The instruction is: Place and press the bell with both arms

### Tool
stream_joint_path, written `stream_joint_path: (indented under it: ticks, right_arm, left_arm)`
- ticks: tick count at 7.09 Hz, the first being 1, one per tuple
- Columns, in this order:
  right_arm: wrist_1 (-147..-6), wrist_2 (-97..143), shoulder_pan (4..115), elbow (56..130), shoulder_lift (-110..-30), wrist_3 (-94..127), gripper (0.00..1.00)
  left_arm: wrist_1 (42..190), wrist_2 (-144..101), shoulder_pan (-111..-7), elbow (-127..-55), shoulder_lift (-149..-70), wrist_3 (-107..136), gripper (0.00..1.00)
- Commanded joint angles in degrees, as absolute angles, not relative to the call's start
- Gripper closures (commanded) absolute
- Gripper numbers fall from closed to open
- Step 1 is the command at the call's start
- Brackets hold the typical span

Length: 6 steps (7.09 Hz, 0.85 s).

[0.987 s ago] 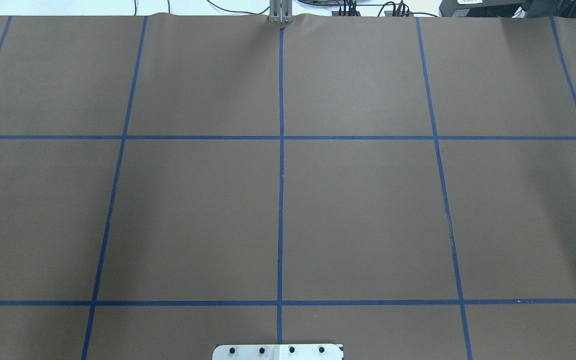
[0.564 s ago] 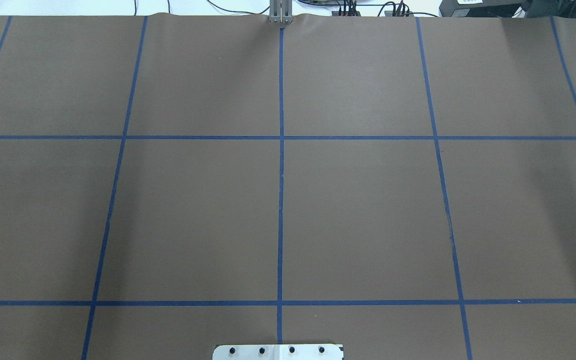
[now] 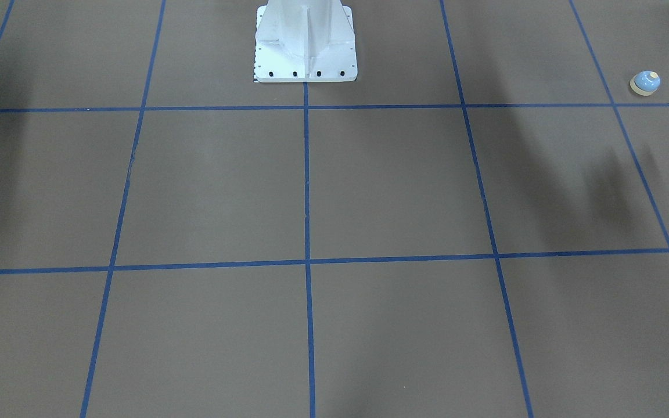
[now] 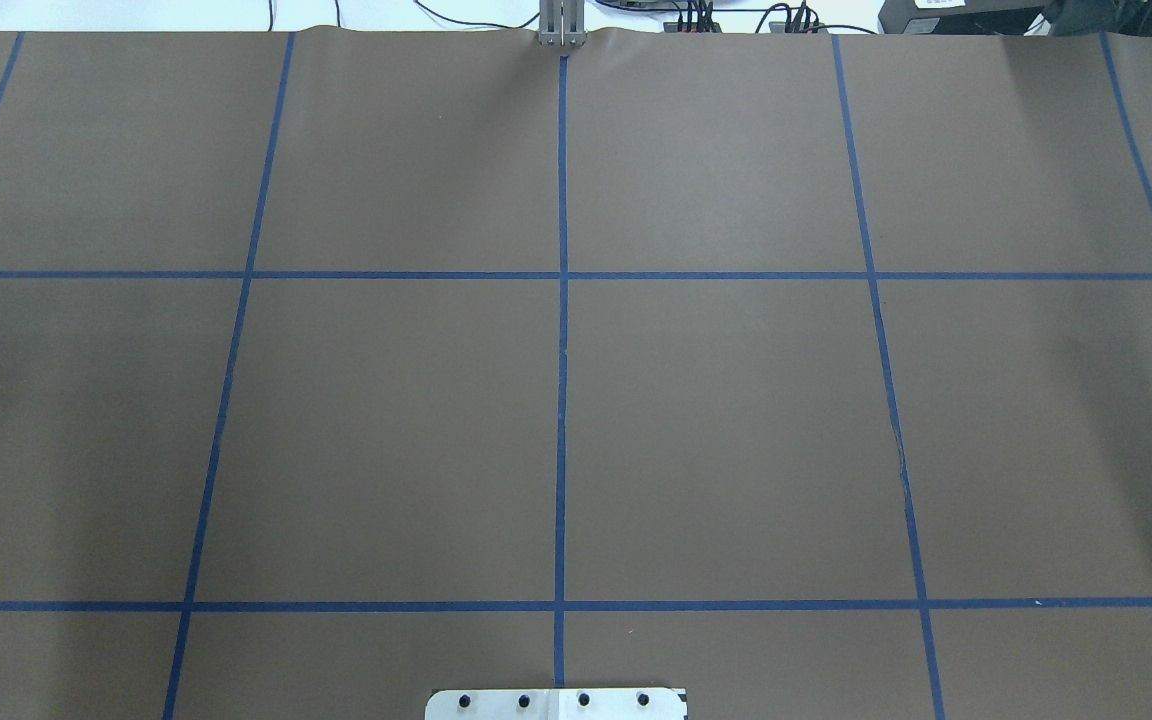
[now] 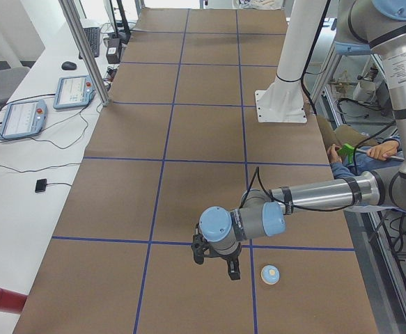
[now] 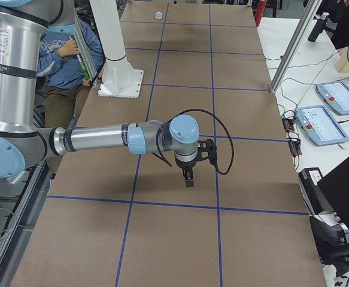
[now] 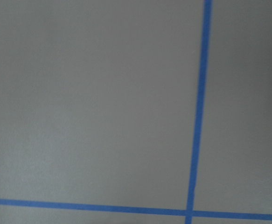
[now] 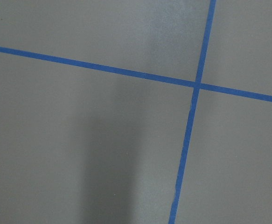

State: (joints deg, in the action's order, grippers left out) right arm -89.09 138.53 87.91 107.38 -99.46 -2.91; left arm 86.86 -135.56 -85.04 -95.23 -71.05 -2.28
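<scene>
The left gripper (image 5: pixel 232 270) pointed its black fingers down at the brown paper. It showed whole only from the table's end, with just a black sliver at the frame edge in the view across the table, so I could not tell whether the fingers were parted or together. The same went for the right gripper (image 6: pixel 188 179), seen only from the other end, fingers down over a cell towards the table's right end.

One bell (image 5: pixel 271 274), a small blue dome on a cream base, stood upright on the paper. It was near the left gripper but apart from it, in the grid row nearest the robot, towards the table's left end. It sat in from the nearby edges with bare paper all round.

There were two arms. The left arm (image 5: pixel 321 193) and the right arm (image 6: pixel 96 139) each reached out low and level, smooth silver tubes with rounded light-blue caps and looping black cable. The grippers were well apart, with wide flat paper between them.

One white pedestal (image 3: pixel 305 43) flared down to a bolted plate at the robot's edge. The table (image 4: pixel 736 420) wore matte brown paper, rippled at its far edge and ruled by blue tape lines (image 4: pixel 562 400) into large rectangles. Beyond that edge lay two teach pendants (image 6: pixel 321 124), and one seated person (image 6: pixel 72 51) was behind the robot's side
</scene>
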Motion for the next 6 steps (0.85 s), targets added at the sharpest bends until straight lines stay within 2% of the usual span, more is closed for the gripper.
stream_joint_path:
  ticks: [1, 3, 6]
  right_arm:
    - [-89.21, 139.74, 87.80, 107.40, -99.32, -2.90, 0.00]
    - [-89.12, 139.75, 87.28, 107.23, -99.49, -2.99, 0.00]
    - [-89.03, 139.75, 87.10, 107.75, -99.32, -3.08, 0.00]
  left_arm:
    - [89.19, -135.70, -79.91, -89.68, -71.02, -2.11, 0.00]
    - [90.61, -135.79, -76.92, -86.41, -71.02, -2.29, 0.00]
    - [91.84, -139.13, -72.08, -85.17, -70.93, -5.18, 0.00]
